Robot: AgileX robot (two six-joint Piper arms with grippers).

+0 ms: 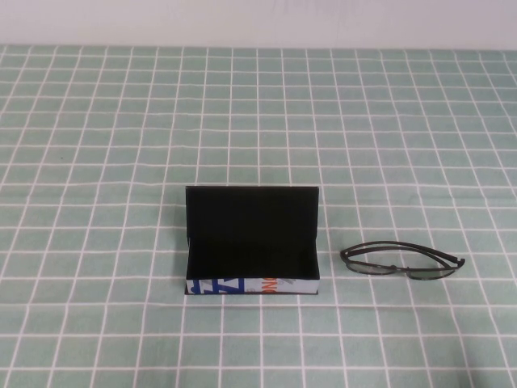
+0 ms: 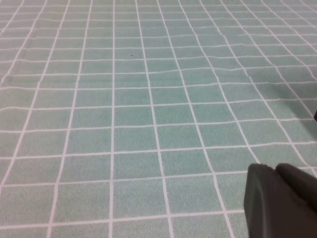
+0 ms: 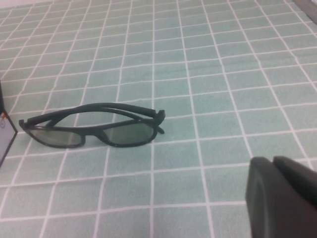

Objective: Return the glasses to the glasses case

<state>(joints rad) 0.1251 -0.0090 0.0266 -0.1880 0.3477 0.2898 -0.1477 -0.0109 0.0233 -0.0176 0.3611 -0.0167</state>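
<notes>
Glasses case [image 1: 252, 242] open, lid upright; glasses [image 1: 401, 263] folded on the cloth [image 1: 97, 162] just beside it – ahead of the right gripper [image 3: 282, 198], which is closed, empty. Left gripper [image 2: 277, 201] over bare cloth – closed, empty.

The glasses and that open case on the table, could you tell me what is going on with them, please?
Nothing is being handled yet. The glasses case stands open on the checked tablecloth, lid up and nothing in it. The glasses lie folded on the cloth to the case's right, apart from it. The right gripper hovers shut near the glasses without touching them. The left gripper is over bare cloth.
</notes>
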